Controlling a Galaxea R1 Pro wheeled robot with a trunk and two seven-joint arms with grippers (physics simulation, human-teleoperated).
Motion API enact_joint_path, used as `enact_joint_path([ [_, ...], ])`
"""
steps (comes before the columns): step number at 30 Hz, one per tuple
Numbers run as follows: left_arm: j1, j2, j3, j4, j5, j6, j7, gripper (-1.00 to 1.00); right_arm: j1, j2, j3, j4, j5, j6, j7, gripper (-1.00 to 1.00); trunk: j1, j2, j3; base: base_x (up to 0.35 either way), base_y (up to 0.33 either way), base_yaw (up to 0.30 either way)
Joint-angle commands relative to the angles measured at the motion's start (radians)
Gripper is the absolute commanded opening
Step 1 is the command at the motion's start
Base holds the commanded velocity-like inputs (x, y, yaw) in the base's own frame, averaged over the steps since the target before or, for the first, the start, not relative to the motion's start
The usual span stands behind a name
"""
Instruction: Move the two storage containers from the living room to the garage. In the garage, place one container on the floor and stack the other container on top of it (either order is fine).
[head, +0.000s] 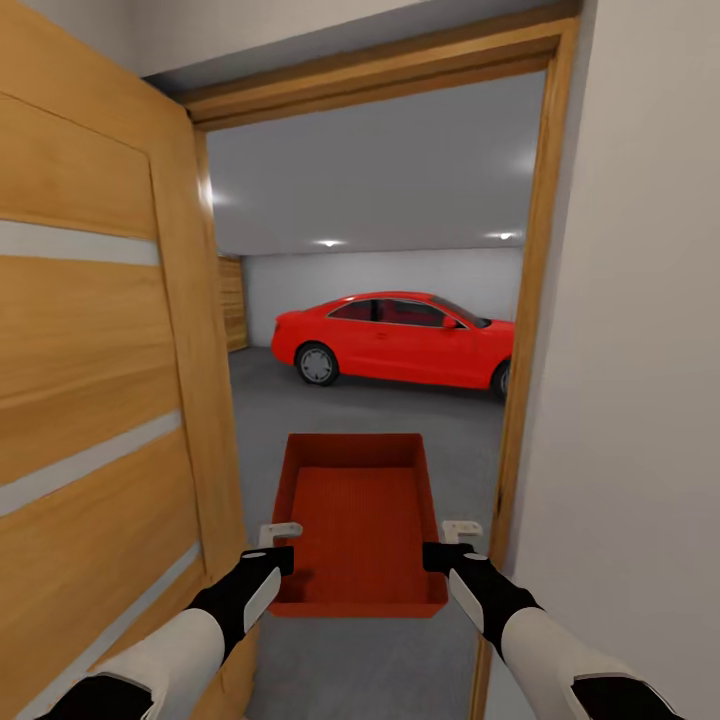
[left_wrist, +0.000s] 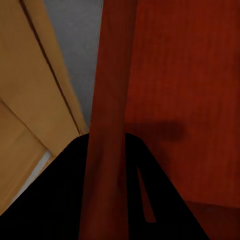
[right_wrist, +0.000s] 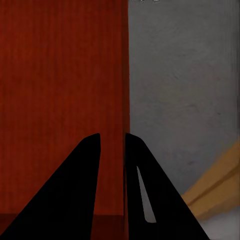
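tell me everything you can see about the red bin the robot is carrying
The storage container is a red-orange rectangular bin, open-topped with plain flat walls and a finely ribbed floor, plastic by its look and empty. It is held level above the grey floor in the doorway to the garage, long axis pointing ahead toward the red car. The left hand pinches its left wall and the right hand its right wall, near the end closest to the robot. The wooden door frame stands close on both sides.

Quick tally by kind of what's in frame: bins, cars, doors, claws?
Red-orange bin: 1
Red car: 1
Open wooden door: 1
Claws: 2, left claw and right claw, each pinching a bin side wall
Total: 5
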Motion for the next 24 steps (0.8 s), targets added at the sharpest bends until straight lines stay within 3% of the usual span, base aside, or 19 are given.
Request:
enact_joint_path([
  [1,-0.001,0.045,0.045,-0.006,0.0,-0.035,0.007,-1.0,0.001,-0.003,-0.003,0.001,-0.017,0.005,0.002,-1.0,0.001,-0.001,0.0,0.23,0.224,-0.239],
  [18,-0.001,0.045,0.045,-0.007,-0.001,-0.035,0.006,-1.0,0.001,-0.003,-0.003,0.001,-0.017,0.003,0.002,-1.0,0.001,-0.001,0.006,0.23,0.224,-0.239],
  [24,-0.001,0.045,0.045,-0.007,-0.001,-0.035,0.006,-1.0,0.001,-0.003,-0.003,0.001,-0.016,0.003,0.002,-1.0,0.001,-0.001,0.006,0.23,0.224,-0.063],
])
